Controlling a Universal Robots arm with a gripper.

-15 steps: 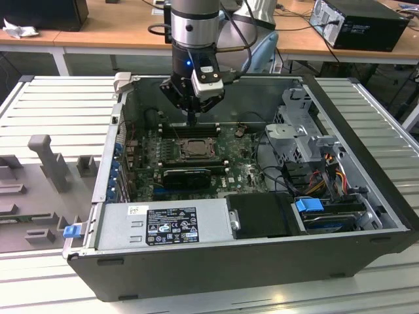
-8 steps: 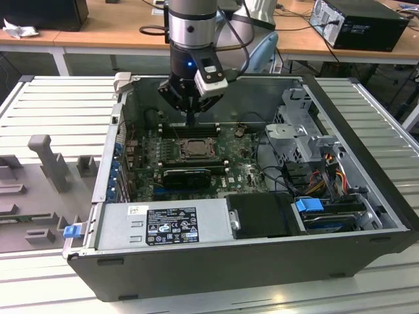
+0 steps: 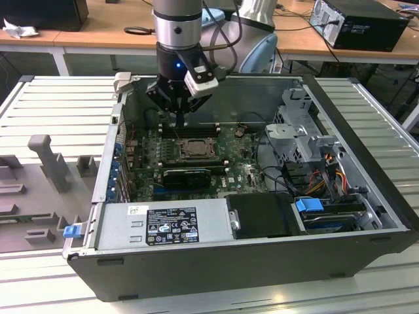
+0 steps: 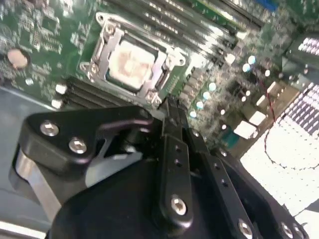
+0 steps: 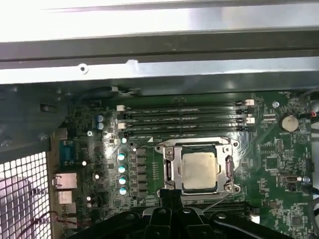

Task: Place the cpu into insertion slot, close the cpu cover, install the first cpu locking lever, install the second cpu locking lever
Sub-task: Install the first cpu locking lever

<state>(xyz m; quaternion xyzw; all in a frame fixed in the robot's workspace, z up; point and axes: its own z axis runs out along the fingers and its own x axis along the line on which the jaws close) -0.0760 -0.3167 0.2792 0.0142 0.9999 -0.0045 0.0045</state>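
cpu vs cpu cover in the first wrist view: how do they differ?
The cpu is a solid pale beige square; the cpu cover is a silvery frame with an open middle. The cpu cover is the larger and rings the cpu, which shows through its cut-out. Both are square and lie flat.

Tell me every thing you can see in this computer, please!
case: one, black, open, middle of the exterior view
board: one, green, inside the case
cpu: one, beige, on the board
cover: one, silvery, framing the cpu
memory slots: several, black, beside the cpu
battery: one, silver, on the board
power box: one, grey, at the case's near edge
tool: one, black, shut, over the board by the cpu
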